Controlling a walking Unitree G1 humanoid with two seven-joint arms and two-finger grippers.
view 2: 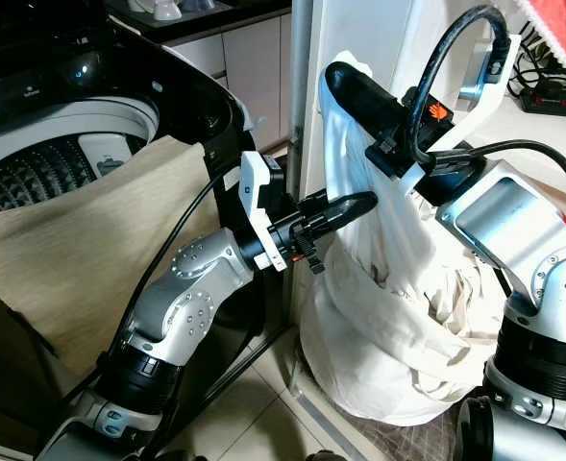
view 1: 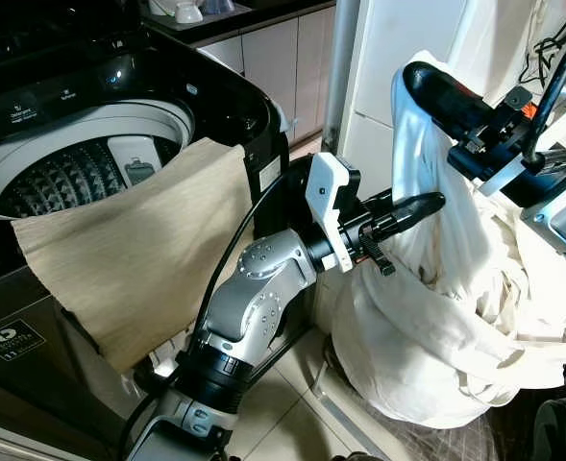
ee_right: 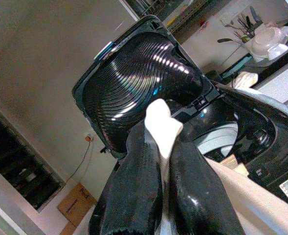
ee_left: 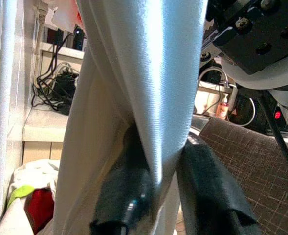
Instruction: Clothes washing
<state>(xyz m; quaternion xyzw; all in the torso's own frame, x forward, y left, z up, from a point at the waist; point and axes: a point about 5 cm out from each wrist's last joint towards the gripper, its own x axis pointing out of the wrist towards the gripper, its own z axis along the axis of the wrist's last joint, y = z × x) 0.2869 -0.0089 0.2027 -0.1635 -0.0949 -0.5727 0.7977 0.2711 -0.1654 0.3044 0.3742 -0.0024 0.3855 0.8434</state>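
While both grippers, right [view 1: 419,79] and left [view 1: 434,202], have jaws clamped on the white sheet [view 1: 436,327], I lift it high (hem trails) toward the washer [view 1: 167,115].

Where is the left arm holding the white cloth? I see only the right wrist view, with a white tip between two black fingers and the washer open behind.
Observer: The left gripper is clamped on the white cloth lower down, at mid-height on the side toward the washer.
Operator: Is the cloth lifted from the floor?
Observer: Only partly. The right gripper holds its top corner high, but the bulk sits heaped on the floor.
Operator: Is the washer opening free?
Observer: No. A beige cloth lies over the rim of the washer, hanging down its front and covering part of the opening.
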